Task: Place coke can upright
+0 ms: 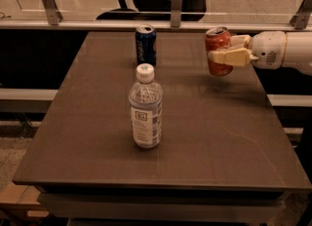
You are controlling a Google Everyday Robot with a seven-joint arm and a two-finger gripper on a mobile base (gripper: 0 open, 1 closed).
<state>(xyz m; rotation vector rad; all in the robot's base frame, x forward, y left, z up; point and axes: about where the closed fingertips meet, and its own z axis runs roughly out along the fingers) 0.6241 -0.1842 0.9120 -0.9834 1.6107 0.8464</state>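
The red coke can (pixel 218 49) is held nearly upright at the right side of the dark table (pixel 195 137), its base at or just above the tabletop. My gripper (pixel 225 49) reaches in from the right edge and is shut on the coke can, cream fingers (pixel 233 57) wrapped around its middle. The white arm (pixel 282 49) extends off to the right.
A dark blue soda can (pixel 146 44) stands upright at the table's far middle. A clear water bottle (pixel 145 107) with a white cap stands at the table's centre. A glass rail and office chairs lie beyond the far edge.
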